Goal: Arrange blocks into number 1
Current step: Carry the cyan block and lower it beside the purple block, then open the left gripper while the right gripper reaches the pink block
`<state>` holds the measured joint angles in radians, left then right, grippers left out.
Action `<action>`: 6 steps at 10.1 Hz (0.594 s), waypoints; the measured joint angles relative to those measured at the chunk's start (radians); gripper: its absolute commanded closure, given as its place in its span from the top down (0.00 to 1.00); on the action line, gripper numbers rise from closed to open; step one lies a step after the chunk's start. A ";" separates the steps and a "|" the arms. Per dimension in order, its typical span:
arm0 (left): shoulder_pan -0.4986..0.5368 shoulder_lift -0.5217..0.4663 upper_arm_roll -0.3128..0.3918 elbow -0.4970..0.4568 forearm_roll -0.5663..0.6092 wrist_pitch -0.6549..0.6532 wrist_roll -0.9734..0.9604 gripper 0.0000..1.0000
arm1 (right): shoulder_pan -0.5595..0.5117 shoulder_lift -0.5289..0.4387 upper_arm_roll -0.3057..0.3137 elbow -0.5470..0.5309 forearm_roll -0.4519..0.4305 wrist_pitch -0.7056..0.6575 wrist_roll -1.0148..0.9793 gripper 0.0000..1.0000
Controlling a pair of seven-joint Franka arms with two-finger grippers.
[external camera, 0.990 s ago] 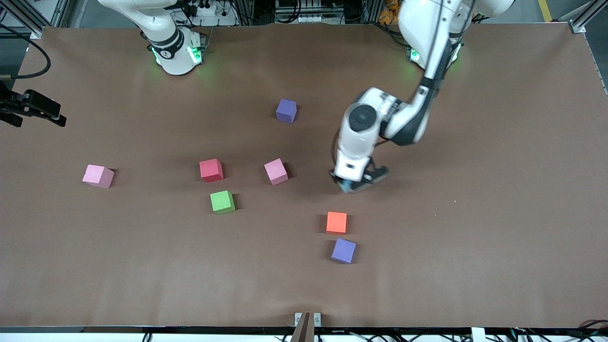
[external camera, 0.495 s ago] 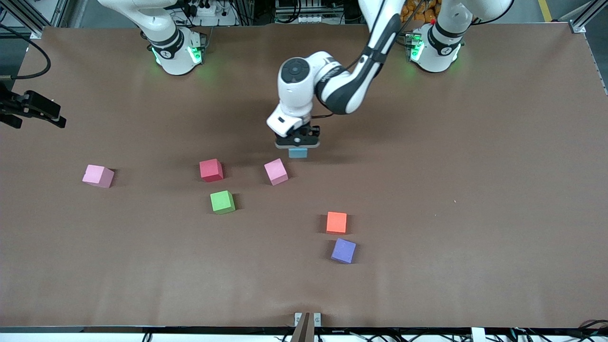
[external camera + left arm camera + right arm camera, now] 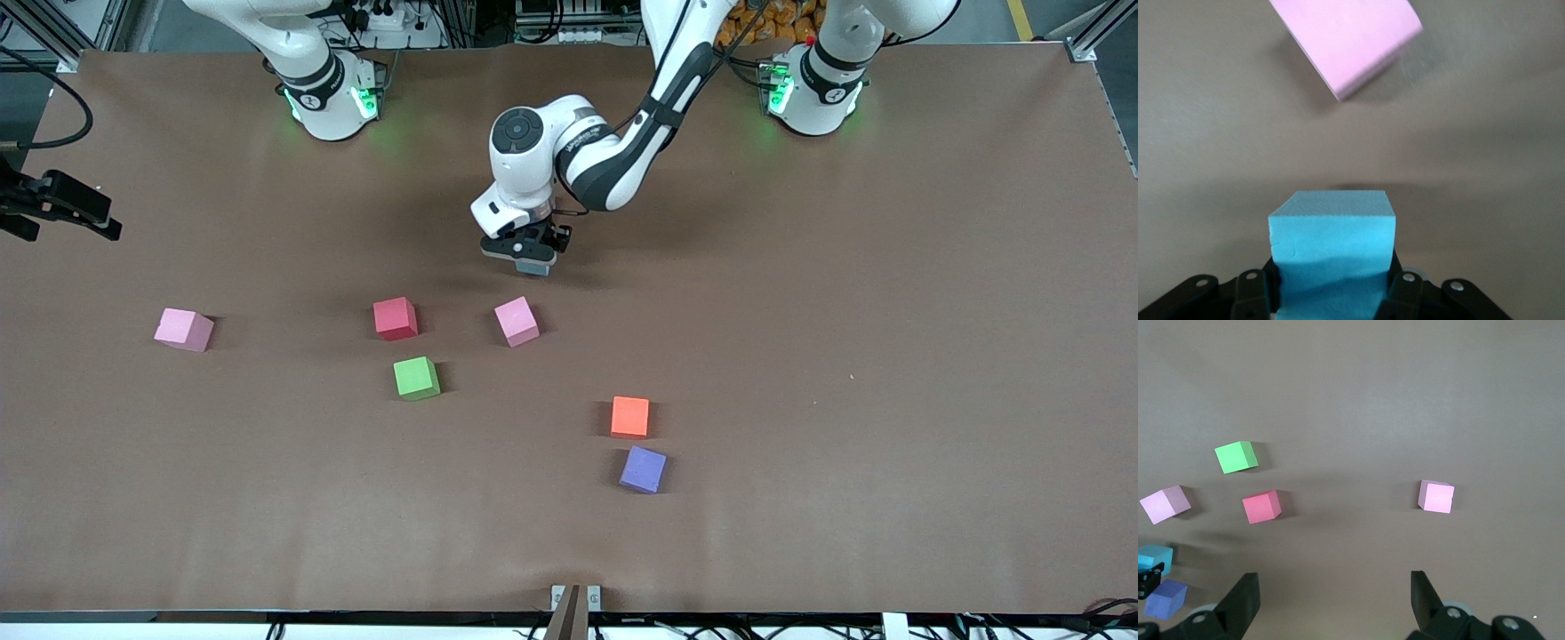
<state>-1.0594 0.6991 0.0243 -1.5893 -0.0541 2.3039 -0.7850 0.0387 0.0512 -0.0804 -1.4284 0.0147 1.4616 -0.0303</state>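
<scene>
Going near to far: purple block (image 3: 643, 469), orange block (image 3: 629, 416), green block (image 3: 416, 377), then red block (image 3: 395, 317) and pink block (image 3: 516, 320) side by side. The left gripper (image 3: 526, 256) pinches the blue block (image 3: 1331, 257), hovering just off pink at about 12 o'clock in the front view. So the drop spot looks straight down, I'd say. Right gripper (image 3: 1331, 590) waits spread wide over the table's edge at its own arm's end.

We see a brown table (image 3: 889, 356), a black gripper (image 3: 58, 206) at its right-arm end, and cables (image 3: 569, 18) along its top edge.
</scene>
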 measured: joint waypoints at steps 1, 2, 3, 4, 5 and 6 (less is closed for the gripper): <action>0.000 0.005 -0.016 0.000 0.000 -0.008 0.004 0.00 | 0.000 0.000 0.000 0.000 0.000 0.002 0.000 1.00; 0.000 0.008 -0.029 0.000 0.000 -0.022 0.005 0.00 | 0.000 0.000 0.000 0.000 0.000 0.003 0.000 1.00; 0.000 0.009 -0.041 0.000 0.000 -0.038 0.006 0.00 | 0.000 0.002 0.001 -0.001 0.000 0.003 0.000 1.00; 0.000 0.009 -0.052 0.000 0.000 -0.053 0.006 0.00 | 0.000 0.007 0.001 -0.002 0.000 0.003 0.000 1.00; 0.001 0.010 -0.060 -0.003 0.000 -0.068 0.006 0.00 | 0.000 0.014 0.001 -0.003 0.000 0.006 0.000 1.00; 0.001 0.011 -0.065 -0.013 0.000 -0.079 0.004 0.00 | 0.000 0.021 0.002 -0.004 0.000 0.012 0.000 1.00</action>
<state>-1.0589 0.7101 -0.0404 -1.6024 -0.0541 2.2252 -0.7809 0.0389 0.0724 -0.0788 -1.4321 0.0148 1.4733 -0.0303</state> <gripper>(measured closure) 0.441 0.000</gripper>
